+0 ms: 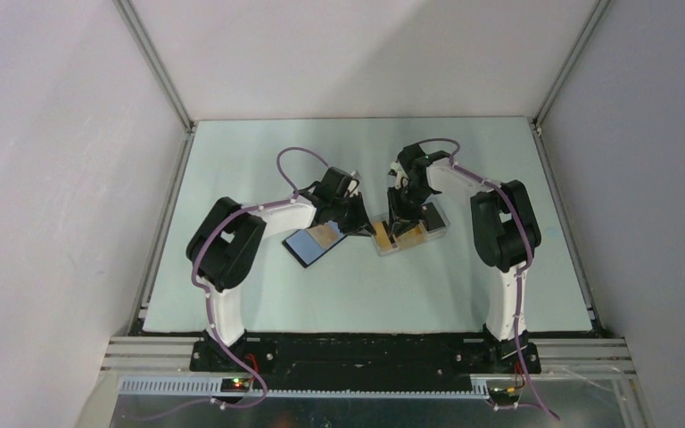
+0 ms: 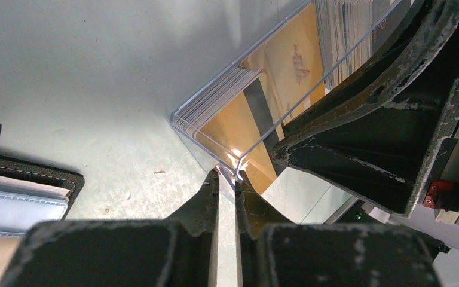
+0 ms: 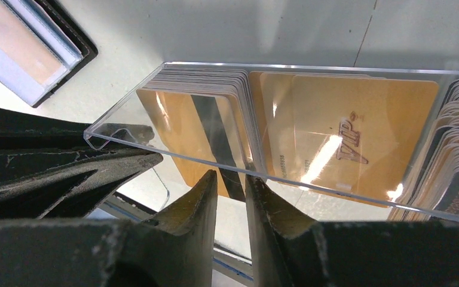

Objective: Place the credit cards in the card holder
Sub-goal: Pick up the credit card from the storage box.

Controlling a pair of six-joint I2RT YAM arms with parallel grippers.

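Looking over the table (image 1: 464,294), mid-surface, items as seen:

1. Tray (image 3: 311,69): clear plastic, shallow, lying flat about the centre of the surface, askew to its edges. Carries the cards.

2. Cards (image 3: 346,125): in the tray, packed on edge in leaning rows. Mostly gold-orange. One broad face turned outward reads "VIP". The striped card (image 3: 182,116) next to it shows a black band across. A dark-faced lot w/ white lettering sits at the tray's other end.

3. Holder (image 1: 306,244): black, lying open & flat on the surface just beside the tray, on the side toward the left edge. Blue lining up. A tan panel shows on the half nearer the tray; can't tell if that is a card.

4. L gripper (image 2: 227,174): reaches in low between holder & tray. Jaws nearly together, clenched on the tray corner nearest the holder; the corner's wall runs into the slit between the tips.

5. R gripper (image 3: 231,179): comes down over the tray from the far-right side, tips at the long wall by the striped card. Jaws a narrow slit apart. They don't pinch the wall or a card yet, though the clear plastic & glare muddle the view.

6. Both grippers work the same end of the tray, near each other; contact between them not discernible.
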